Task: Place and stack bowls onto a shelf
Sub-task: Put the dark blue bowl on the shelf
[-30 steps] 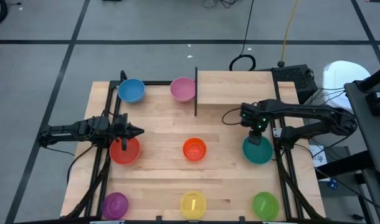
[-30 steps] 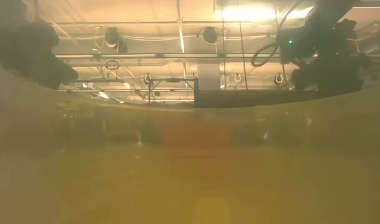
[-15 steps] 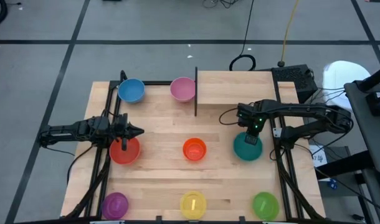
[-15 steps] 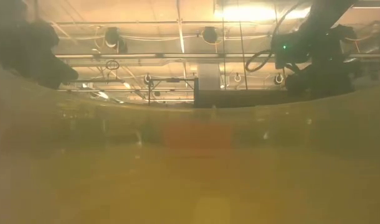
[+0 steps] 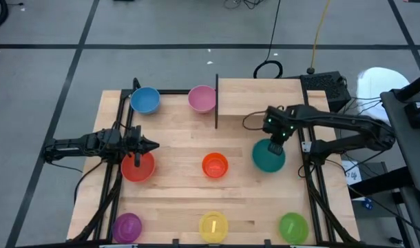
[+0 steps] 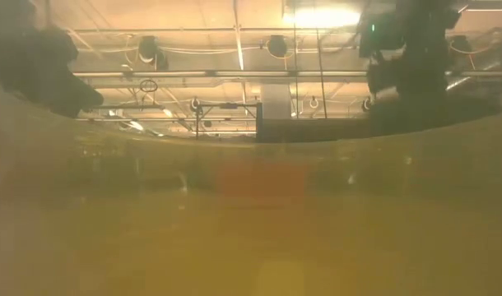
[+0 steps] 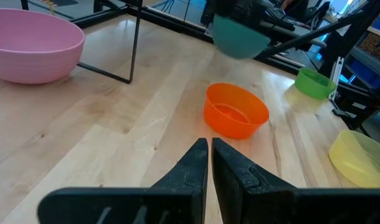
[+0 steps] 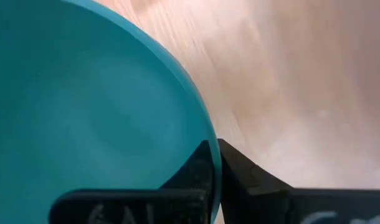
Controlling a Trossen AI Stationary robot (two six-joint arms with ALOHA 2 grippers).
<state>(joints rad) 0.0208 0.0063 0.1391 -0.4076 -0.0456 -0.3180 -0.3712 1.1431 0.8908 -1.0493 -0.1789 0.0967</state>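
Observation:
My right gripper (image 5: 275, 141) is shut on the teal bowl (image 5: 268, 157), which hangs over the table's right part, near the shelf (image 5: 261, 93) with its black bar (image 5: 217, 103). My left gripper (image 5: 152, 145) waits shut at the left, just above the red bowl (image 5: 137, 168). The orange bowl (image 5: 215, 165) rests on its base at the table's middle. Blue (image 5: 145, 100) and pink (image 5: 202, 98) bowls stand on the table at the far edge, beside the shelf's bar. My right gripper pinches the teal bowl's rim (image 8: 205, 134) at the bowl's far side, one finger (image 8: 193, 165) inside the bowl and the other finger (image 8: 243, 171) outside. The fingers come steeply from above. The bowl (image 7: 240, 38) hangs below them, opening up, clear of the table.
Purple (image 5: 127, 226), yellow (image 5: 213, 226) and green (image 5: 292, 226) bowls stand along the table's near edge. Black frame rails (image 5: 120, 131) run along the table's left and right sides. Bare wood lies between the orange bowl and the shelf.
My right gripper has taken hold of the teal bowl and risen with it. The bowl has left its place by the right edge and gone toward the table's left and far side, lifted clear of the wood.

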